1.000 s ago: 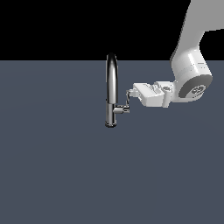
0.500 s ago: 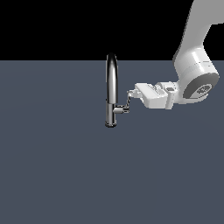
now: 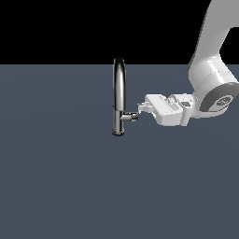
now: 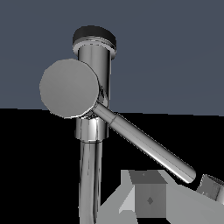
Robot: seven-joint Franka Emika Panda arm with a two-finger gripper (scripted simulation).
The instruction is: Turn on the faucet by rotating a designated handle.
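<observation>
Gripper (image 3: 142, 108) at the faucet (image 3: 118, 95) handle (image 4: 146, 146), no writing legible.
Fingers closed together; handle lever points toward 4 o'clock in wrist view; arm cut off.

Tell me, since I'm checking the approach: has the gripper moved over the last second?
Yes, slightly. In the exterior view the gripper has shifted toward that view's right, away from the fixed faucet, staying beside the handle.
</observation>
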